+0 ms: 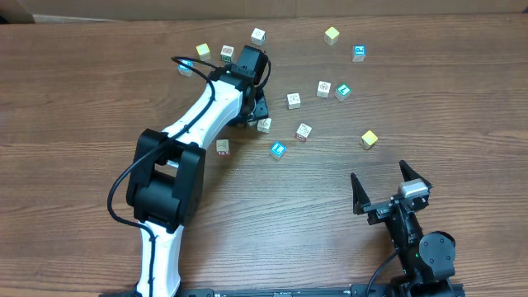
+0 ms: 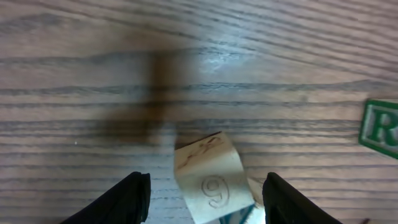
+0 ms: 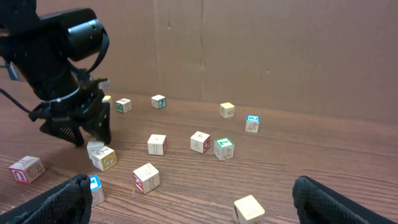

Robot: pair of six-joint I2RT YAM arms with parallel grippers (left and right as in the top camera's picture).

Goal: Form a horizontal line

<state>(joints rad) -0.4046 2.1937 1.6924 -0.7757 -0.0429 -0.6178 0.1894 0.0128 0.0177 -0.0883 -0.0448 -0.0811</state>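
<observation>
**Overhead.** No horizontal line exists on the tabletop (image 1: 74, 91). The loose cubes (image 1: 304, 131) lie spread across the upper half of the frame, and no four of them touch in a row. The left claw (image 1: 257, 114) hangs over a pale cube (image 1: 264, 124) at upper centre. The right claw (image 1: 392, 188) sits at lower right, released with its jaws wide, well apart from every cube.

**Left wrist.** The pale cube, its face marked with a 6 or a 9, lies skewed between the jaws at the lower edge, with a gap on either side of it. Finding: the left claw is released, straddling the cube but not gripping it. A green-lettered cube (image 2: 379, 127) sits apart at the right edge.

**Right wrist.** The left claw stands at the left of the frame, its tips just above the pale cube. Something pale sits against that cube's upper left, and I cannot tell whether it is a second cube.

**Recommendation.** In my judgement the step in hand is taking this cube to start the row. I should turn the wrist so the jaws meet the cube's flat sides, centre it, close gently, and lift clear before carrying. Risk: closing on the corners may twist the cube or flick it away.
</observation>
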